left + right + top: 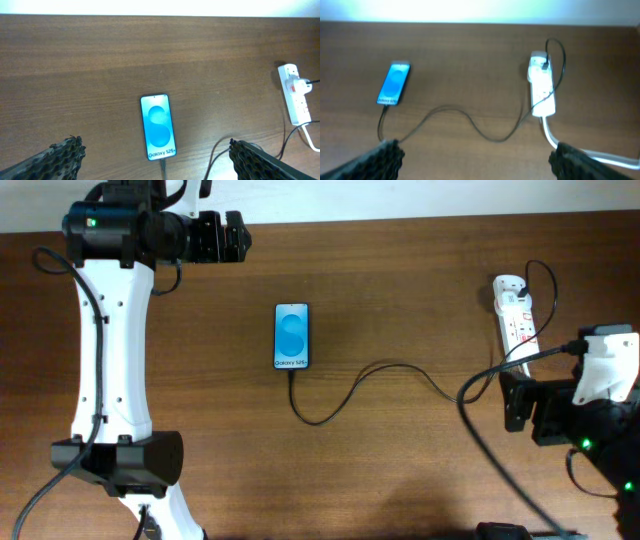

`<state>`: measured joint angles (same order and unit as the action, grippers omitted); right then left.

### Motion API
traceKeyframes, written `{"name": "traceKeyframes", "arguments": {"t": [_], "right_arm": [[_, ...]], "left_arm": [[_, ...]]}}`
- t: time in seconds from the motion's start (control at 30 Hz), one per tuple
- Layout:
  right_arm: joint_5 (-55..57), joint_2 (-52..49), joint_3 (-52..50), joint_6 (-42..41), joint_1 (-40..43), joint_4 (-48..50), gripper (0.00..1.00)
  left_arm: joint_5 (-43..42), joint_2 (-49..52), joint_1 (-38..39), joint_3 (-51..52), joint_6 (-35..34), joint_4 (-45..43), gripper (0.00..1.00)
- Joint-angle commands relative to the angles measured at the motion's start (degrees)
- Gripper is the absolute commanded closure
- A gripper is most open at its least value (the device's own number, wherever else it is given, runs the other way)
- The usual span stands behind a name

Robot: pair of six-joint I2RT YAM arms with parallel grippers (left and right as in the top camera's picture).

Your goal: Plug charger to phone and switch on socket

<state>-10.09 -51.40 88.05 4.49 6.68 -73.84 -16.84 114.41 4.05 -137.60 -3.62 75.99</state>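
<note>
The phone (pixel 292 336) lies flat mid-table with its blue screen up; it also shows in the left wrist view (pixel 158 126) and the right wrist view (pixel 394 83). The charger, a thin black cable (pixel 345 395), meets the phone's bottom edge (pixel 162 167) and snakes right (pixel 470 120) to a white adapter on the socket strip (pixel 515 315) (pixel 295 92) (pixel 541 87). My left gripper (pixel 225 237) (pixel 155 147) is open and empty, high at the back left. My right gripper (pixel 518 402) (pixel 475 150) is open and empty, just in front of the strip.
The strip's thick white cord (pixel 555 140) runs from its near end toward my right arm. The table's far edge (pixel 160 15) lies behind the phone. My left arm's white link (pixel 105 330) spans the left side of the table.
</note>
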Motion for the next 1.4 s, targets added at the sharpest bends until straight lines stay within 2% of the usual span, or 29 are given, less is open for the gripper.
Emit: {"name": "traceKeyframes", "arguments": {"t": [0.0, 0.13, 0.33, 0.5, 0.67, 0.97, 1.13, 1.37], "right_arm": [[3.08, 7.48, -12.59, -0.44, -2.19, 12.55, 0.02], [3.06, 19.15, -35.19, -0.44, -2.23, 35.34, 0.02], [3.87, 29.38, -49.48, -0.39, -4.48, 50.16, 0.02], [4.70, 39.47, -66.31, -0.44, -5.99, 66.01, 0.02], [4.55, 48.98, -77.33, -0.44, -5.97, 73.24, 0.02], [4.37, 51.21, -87.27, -0.44, -5.99, 75.89, 0.02], [4.42, 51.21, -87.73, -0.48, -5.99, 69.55, 0.02], [4.37, 51.04, -87.73, -0.44, -5.97, 69.77, 0.02]], "left_arm": [[0.15, -1.33, -0.09, -0.90, 0.68, 0.00, 0.01], [0.17, -1.33, -0.09, -0.87, 0.68, 0.00, 0.01], [0.17, -1.33, -0.09, -0.87, 0.68, 0.00, 0.01], [0.15, -1.33, -0.09, -0.87, 0.68, 0.00, 0.01], [0.17, -1.33, -0.11, -0.87, 0.68, 0.00, 0.01], [0.17, -1.33, -0.11, -0.87, 0.68, 0.00, 0.01], [0.17, -1.33, -0.09, -0.87, 0.68, 0.00, 0.01], [0.15, -1.33, -0.09, -0.87, 0.68, 0.00, 0.01]]}}
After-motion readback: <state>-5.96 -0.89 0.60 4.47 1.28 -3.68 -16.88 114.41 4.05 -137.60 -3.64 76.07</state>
